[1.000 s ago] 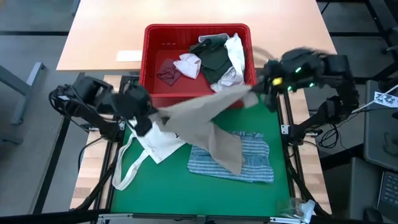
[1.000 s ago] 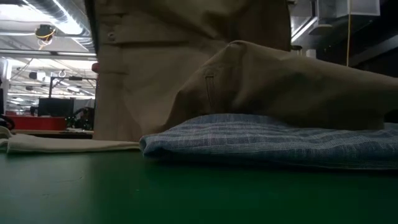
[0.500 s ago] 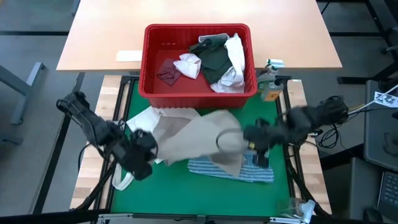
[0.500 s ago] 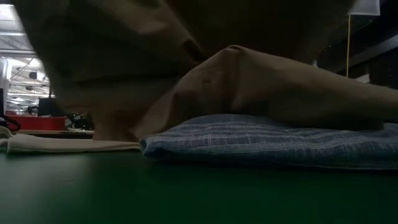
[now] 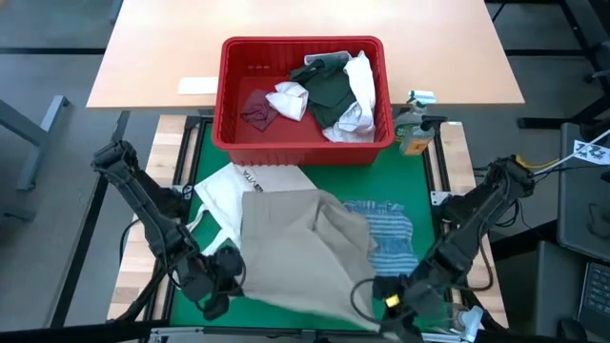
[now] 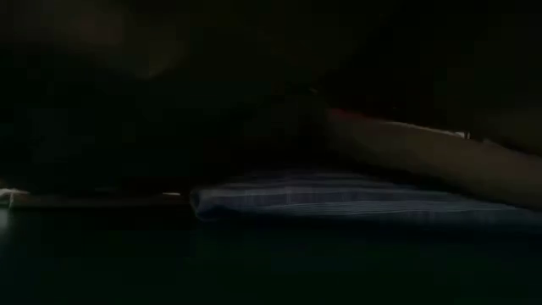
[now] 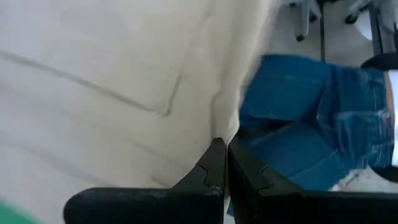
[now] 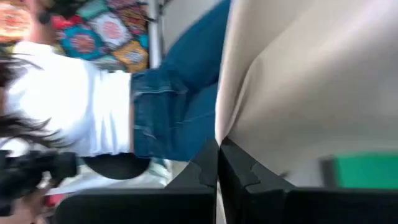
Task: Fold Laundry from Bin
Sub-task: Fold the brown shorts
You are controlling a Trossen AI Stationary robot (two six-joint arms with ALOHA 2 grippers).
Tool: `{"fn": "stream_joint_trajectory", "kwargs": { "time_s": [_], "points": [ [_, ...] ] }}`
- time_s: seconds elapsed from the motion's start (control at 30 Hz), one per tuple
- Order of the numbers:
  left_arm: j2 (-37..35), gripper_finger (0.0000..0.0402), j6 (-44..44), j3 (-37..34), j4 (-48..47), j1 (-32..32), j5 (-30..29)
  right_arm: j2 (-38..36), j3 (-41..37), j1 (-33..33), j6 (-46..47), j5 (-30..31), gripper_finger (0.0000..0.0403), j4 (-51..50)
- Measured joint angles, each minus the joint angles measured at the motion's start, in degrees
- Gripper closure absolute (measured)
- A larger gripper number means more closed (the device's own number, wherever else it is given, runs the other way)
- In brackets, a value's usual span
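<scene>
Tan shirt (image 5: 300, 243) held spread at the table's near edge.
Both the left gripper (image 5: 217, 286) and right gripper (image 5: 391, 303) are clamped on its corners; the cloth is judged light and limp, best gripped at hems.

— Where do we have room?
— Only a narrow strip of bare green mat (image 5: 427, 195) at three o'clock. The tan shirt (image 5: 300, 243) blankets the centre, over the blue-striped cloth (image 5: 391, 233).
— And up at twelve?
— The bin (image 5: 229, 105) blocks us; a bottle (image 5: 414, 133) stands just beside it.
</scene>
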Motion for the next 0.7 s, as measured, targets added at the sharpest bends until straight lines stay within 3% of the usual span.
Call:
{"fn": "stream_joint_trajectory", "kwargs": {
  "time_s": [0.1, 0.27, 0.5, 0.7],
  "points": [
    [-0.02, 0.0401, -1.96, -3.42, 3.29, -1.3, 0.01, 0.97, -3.08, 2.07, 3.28, 0.78, 0.0402, 6.06],
    [-0.02, 0.0399, -2.36, -8.4, 9.43, -2.23, 0.23, 3.7, -3.76, 2.79, 5.87, 1.02, 0.0402, 7.44],
    [-0.02, 0.0363, -3.79, -11.84, 13.03, -2.32, 1.22, 5.18, -3.76, 2.97, 9.9, -0.56, 0.0399, 7.67],
    [-0.02, 0.0322, -3.9, -12.34, 13.06, -2.3, -0.1, 5.2, -3.76, 2.99, 10.15, -0.52, 0.0346, 7.65]
  ]
}}
